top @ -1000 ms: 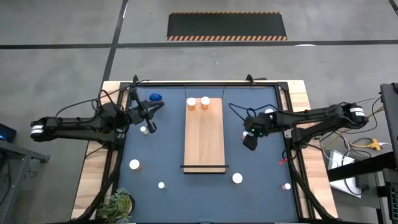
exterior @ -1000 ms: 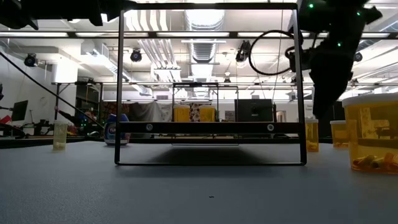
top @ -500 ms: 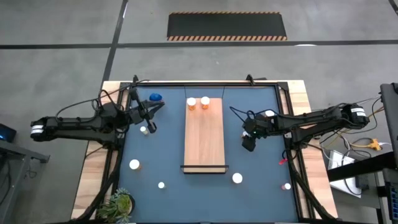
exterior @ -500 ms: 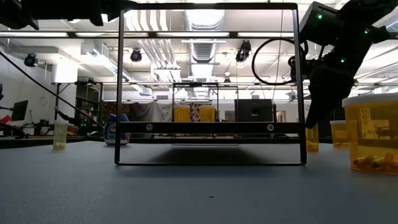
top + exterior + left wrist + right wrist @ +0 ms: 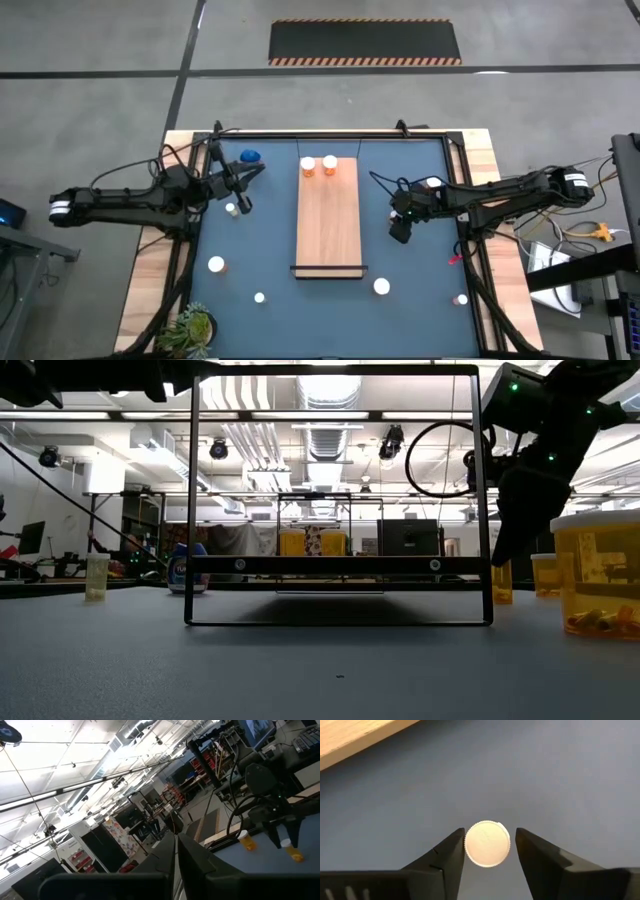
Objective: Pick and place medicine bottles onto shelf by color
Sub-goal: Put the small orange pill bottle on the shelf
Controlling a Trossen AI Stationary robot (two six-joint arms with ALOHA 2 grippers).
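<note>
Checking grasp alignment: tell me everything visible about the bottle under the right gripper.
In the right wrist view, the bottle shows only its round white cap with a finely ribbed rim, seen from straight above; its body is hidden beneath. It stands upright on the blue table mat, between the open fingers of the right gripper. One finger sits right at the cap's edge; a narrow gap shows at the other. The wooden shelf lies apart from it.

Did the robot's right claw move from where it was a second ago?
Yes. In the low view the right gripper has shifted slightly downward. Its fingers are open on either side of a white-capped bottle.
</note>
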